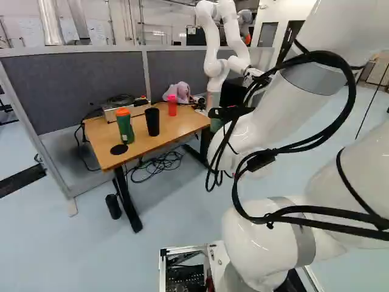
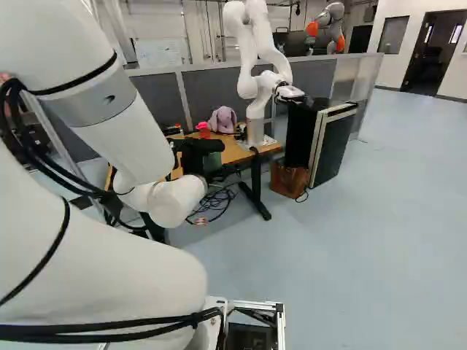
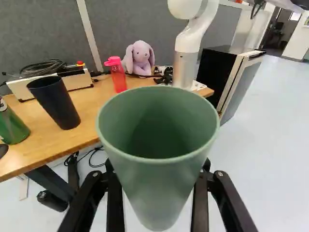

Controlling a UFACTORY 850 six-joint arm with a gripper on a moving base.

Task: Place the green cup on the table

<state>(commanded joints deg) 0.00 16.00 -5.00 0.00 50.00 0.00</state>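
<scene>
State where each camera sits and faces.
Left base view: on the base, behind-left of the arm, facing ahead and down; arm at right.
Right base view: behind-right, same facing; arm at left.
Wrist view: wrist-mounted, looking along the tool gripping the green cup.
Both base views share the table and pink bottle.

The glossy white arm (image 1: 273,112) is showing rounded segments and grey collars (image 1: 313,78), thin black straps (image 2: 87,79) are ringing it, black cables (image 1: 351,91) are looping alongside, and a black pincer (image 1: 217,114) is capping it.
</scene>
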